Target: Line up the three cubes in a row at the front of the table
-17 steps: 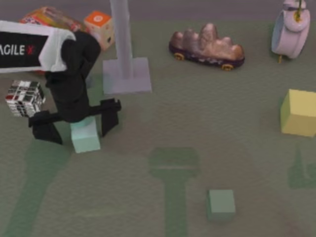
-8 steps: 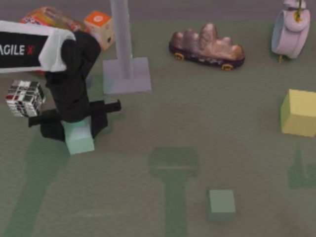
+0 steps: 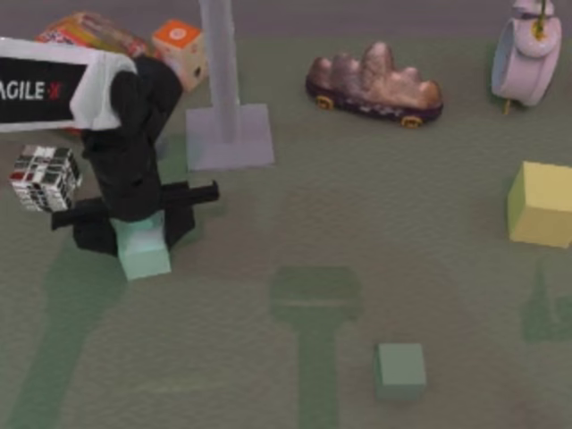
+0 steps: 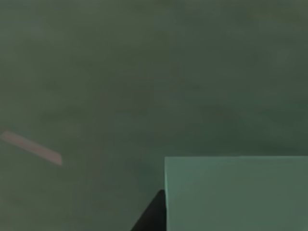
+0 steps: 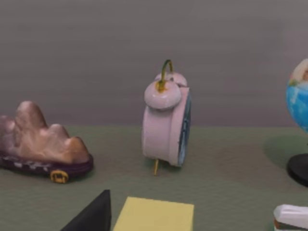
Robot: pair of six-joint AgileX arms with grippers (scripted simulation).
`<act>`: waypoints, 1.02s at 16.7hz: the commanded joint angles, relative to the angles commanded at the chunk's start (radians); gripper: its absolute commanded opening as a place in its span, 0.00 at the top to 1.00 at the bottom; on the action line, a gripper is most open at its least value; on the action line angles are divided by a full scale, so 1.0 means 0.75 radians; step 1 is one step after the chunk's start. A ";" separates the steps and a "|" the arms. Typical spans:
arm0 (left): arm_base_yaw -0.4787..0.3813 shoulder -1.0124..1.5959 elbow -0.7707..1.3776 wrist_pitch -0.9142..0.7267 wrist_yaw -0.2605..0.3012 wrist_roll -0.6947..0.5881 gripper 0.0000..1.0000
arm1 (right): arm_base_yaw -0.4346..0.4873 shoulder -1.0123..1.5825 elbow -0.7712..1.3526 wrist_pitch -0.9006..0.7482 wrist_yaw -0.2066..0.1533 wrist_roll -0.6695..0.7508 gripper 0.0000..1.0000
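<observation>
So my left gripper point(image 3: 134, 219) sits around 9 o'clock on the table point(image 3: 268, 250), fingers squeezed against both sides of the pale mint cube point(image 3: 143, 250). The cube pokes out toward 6 o'clock from under the wrist, so it's gripped near its far half. In the left wrist view the cube point(image 4: 236, 192) fills one corner with a dark fingertip point(image 4: 151, 216) right against its edge. The small dull green cube point(image 3: 400, 369) sits at about 5 o'clock near the front, so I reckon the carry goes that way. The yellow cube point(image 3: 540, 204) is at 3 o'clock, nearer my right arm; can't tell what its jaws are doing.
</observation>
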 joint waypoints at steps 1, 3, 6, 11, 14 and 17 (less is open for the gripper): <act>0.003 -0.036 0.008 -0.020 -0.014 0.011 1.00 | 0.000 0.000 0.000 0.000 0.000 0.000 0.00; 0.004 -0.043 0.026 -0.043 -0.014 0.011 1.00 | 0.000 0.000 0.000 0.000 0.000 0.000 0.00; 0.015 -0.085 0.099 -0.165 -0.016 0.006 1.00 | 0.000 0.000 0.000 0.000 0.000 0.000 0.00; 0.028 -0.163 0.206 -0.344 -0.015 0.007 1.00 | 0.000 0.000 0.000 0.000 0.000 0.000 0.00; 0.021 -0.158 0.204 -0.342 -0.016 0.009 1.00 | 0.000 0.000 0.000 0.000 0.000 0.000 0.00; -0.030 -0.154 0.216 -0.352 -0.016 -0.028 1.00 | 0.000 0.000 0.000 0.000 0.000 0.000 0.00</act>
